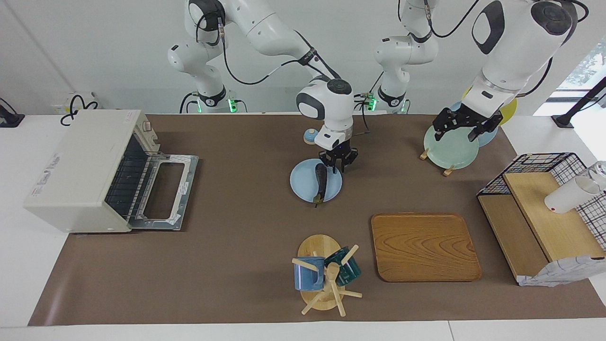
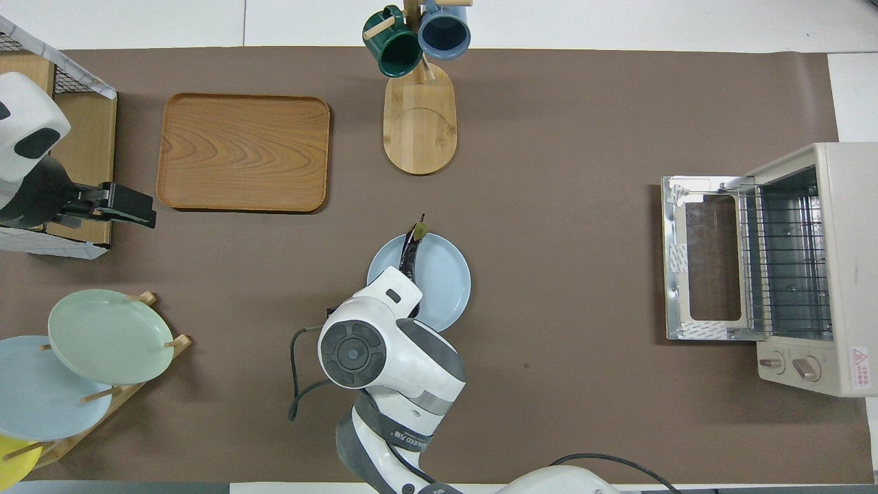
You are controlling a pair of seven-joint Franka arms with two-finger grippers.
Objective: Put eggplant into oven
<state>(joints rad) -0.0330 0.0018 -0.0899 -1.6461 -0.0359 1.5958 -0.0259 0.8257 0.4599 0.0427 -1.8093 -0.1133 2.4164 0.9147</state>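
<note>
The eggplant [image 1: 322, 182] lies on a light blue plate [image 1: 303, 187] mid-table, its green stem end pointing away from the robots; it also shows in the overhead view [image 2: 410, 250] on the plate [image 2: 449, 281]. My right gripper [image 1: 339, 168] is low over the plate's nearer edge, closing, right beside the eggplant's nearer end; I cannot tell whether it touches. In the overhead view the right hand hides its fingers. The oven [image 1: 75, 170] stands at the right arm's end with its door [image 1: 165, 189] dropped open and the wire rack showing [image 2: 782, 261]. My left gripper [image 1: 457, 132] waits open and empty near the wooden shelf.
A wooden tray [image 1: 423, 246] and a mug tree [image 1: 324, 274] with two mugs lie farther from the robots than the plate. A plate rack [image 1: 450, 147] and a wire basket on a wooden shelf [image 1: 544, 208] stand toward the left arm's end.
</note>
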